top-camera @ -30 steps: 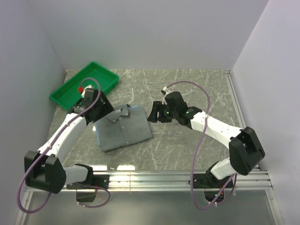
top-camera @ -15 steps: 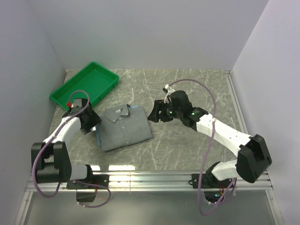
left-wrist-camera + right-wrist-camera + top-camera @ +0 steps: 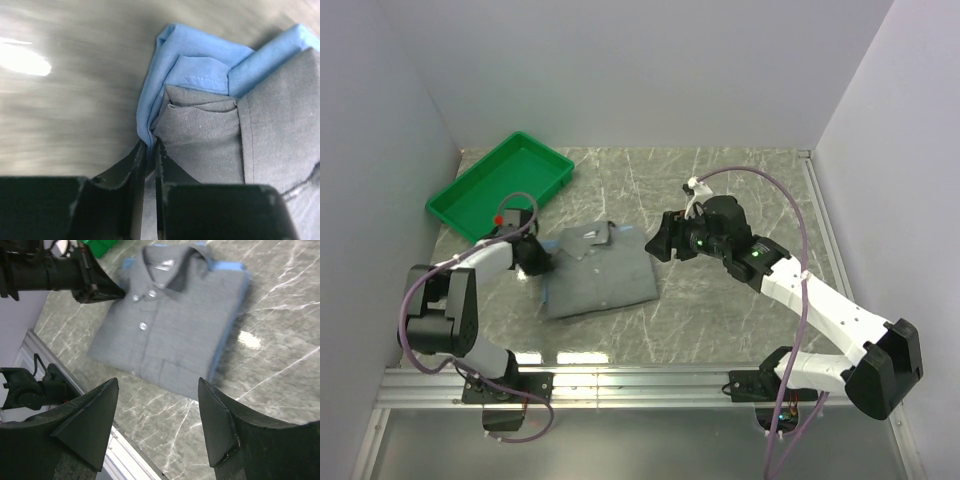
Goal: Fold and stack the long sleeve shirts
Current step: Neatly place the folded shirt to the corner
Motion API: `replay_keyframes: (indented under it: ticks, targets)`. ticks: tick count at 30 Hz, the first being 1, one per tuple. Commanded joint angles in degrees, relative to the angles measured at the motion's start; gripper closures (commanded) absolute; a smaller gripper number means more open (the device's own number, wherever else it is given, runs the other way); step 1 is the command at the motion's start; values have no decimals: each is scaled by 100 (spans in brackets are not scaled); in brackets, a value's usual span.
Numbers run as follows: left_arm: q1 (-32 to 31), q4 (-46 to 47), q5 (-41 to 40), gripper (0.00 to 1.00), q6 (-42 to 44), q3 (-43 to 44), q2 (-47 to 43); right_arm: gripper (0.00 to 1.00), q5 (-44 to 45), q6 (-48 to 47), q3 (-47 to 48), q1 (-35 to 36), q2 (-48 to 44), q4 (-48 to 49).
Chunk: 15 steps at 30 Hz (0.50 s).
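Top external view, query: can the hold of the left gripper [image 3: 542, 266] be read at centre left?
Reply: No, it is too small and dark there. In the left wrist view the jaws are seen nearly closed on a fold of the light blue shirt [image 3: 200, 65], beneath the grey shirt [image 3: 215, 145].
Query: Right gripper [image 3: 157, 425]?
Reply: Spread wide, nothing held. In its view the grey shirt is shown whole at upper centre; of the blue, only edges are shown.

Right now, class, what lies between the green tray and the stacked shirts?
In the top view, the left gripper and its wrist, over the marble table; its jaws pinch the blue shirt at its edge, under the grey shirt.
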Motion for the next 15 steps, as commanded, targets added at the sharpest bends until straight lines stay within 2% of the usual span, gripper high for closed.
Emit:
replay_keyframes:
  ticks: [1, 8, 10, 15]
  targets:
    - [-833, 364, 545, 86, -537, 148, 500, 28, 334, -233, 135, -30, -268, -168]
    - [-2572, 952, 923, 86, -1574, 1457, 1441, 28, 1098, -357, 83, -118, -541, -617]
    - [-2847, 997, 1019, 85, -1899, 1974, 1826, 28, 1187, -357, 13, -196, -611, -731]
    - [-3542, 1498, 1283, 82, -2935, 2443, 2303, 28, 1512, -313, 56, -311, -646, -1318]
